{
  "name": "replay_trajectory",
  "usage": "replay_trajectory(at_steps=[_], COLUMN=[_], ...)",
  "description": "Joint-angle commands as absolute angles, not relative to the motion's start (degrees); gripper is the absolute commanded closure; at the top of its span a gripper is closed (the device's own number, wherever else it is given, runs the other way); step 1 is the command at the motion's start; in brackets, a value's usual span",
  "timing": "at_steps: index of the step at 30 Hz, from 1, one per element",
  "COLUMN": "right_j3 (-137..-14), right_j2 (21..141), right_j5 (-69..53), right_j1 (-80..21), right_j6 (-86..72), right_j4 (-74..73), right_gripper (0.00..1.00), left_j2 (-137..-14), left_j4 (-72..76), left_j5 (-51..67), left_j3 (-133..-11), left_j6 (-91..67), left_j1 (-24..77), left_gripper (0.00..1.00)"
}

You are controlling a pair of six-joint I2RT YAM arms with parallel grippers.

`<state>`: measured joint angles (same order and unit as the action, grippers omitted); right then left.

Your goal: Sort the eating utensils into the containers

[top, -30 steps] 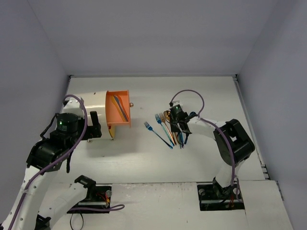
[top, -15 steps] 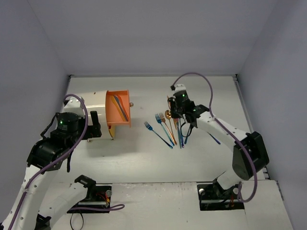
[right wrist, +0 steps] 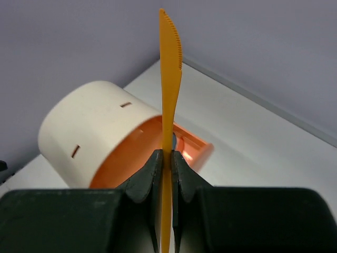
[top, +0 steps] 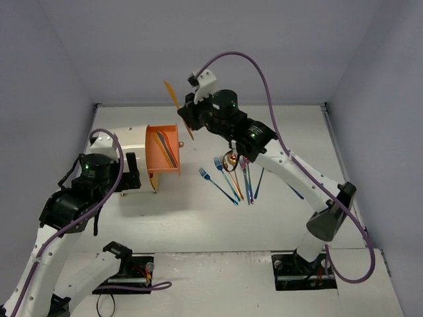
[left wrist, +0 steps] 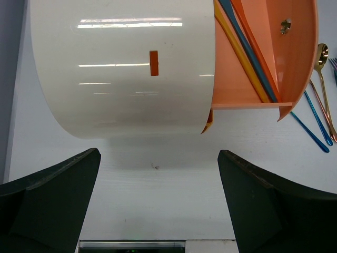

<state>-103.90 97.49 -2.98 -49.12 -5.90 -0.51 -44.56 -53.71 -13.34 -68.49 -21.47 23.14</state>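
My right gripper (top: 187, 118) is raised above the table, shut on an orange knife (top: 174, 99) just behind the pulled-out orange drawer (top: 152, 156). In the right wrist view the knife (right wrist: 170, 74) stands straight up between the closed fingers (right wrist: 152, 174), with the drawer (right wrist: 131, 153) and the cream drum cabinet (right wrist: 89, 121) beyond it. Slim knives (top: 166, 148) lie inside the drawer. Several blue and gold forks and spoons (top: 235, 177) lie on the table at centre. My left gripper (left wrist: 158, 211) stands open and empty in front of the cabinet (left wrist: 121, 68).
One blue fork (top: 217, 184) lies apart, left of the pile. Another blue piece (top: 295, 191) lies partly under the right arm. Grey walls close in the white table on three sides. The left arm hides part of the cabinet in the top view.
My right gripper has risen off the utensil pile and swung up and left, carrying the orange knife to just behind the open drawer. The left arm has not moved.
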Motion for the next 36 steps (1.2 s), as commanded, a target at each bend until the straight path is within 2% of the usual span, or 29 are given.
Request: replay_trajectory(at_steps=[1, 7, 9, 14, 23, 28, 36], right_j3=[-107.87, -106.11, -104.85, -101.70, -93.95, -84.99, -67.14], right_j2=[103.38, 107.13, 107.30, 105.58, 95.87, 88.54, 81.32], right_j5=[-4.73, -2.64, -2.31, 0.37, 11.61, 15.95, 12.68], right_j1=[-51.47, -54.31, -54.56, -55.12, -54.54, -50.86, -38.22], right_j6=[-6.15, -5.97, -6.22, -5.94, -2.82, -3.39, -14.16], right_j4=[5.32, 8.16, 8.59, 8.44, 8.27, 7.21, -1.75], right_gripper=[1.00, 1.00, 0.96, 0.76, 0.60, 0.59, 0.64], left_j2=[-43.93, -42.98, -42.81, -43.11, -44.79, -45.89, -46.23], left_j4=[-50.80, -50.89, -50.89, -50.80, -50.73, -50.63, -50.63], left_j5=[-13.89, -14.33, -14.33, -14.17, -14.14, -13.87, -13.73], left_j3=[-70.63, -70.14, -69.81, -69.80, -71.06, -71.83, -72.77], left_j6=[-21.83, -21.71, -21.79, -21.64, -20.74, -20.57, -20.67], left_j1=[22.76, 22.76, 22.76, 22.76, 22.76, 22.84, 22.76], left_gripper=[0.07, 0.07, 0.07, 0.07, 0.07, 0.07, 0.07])
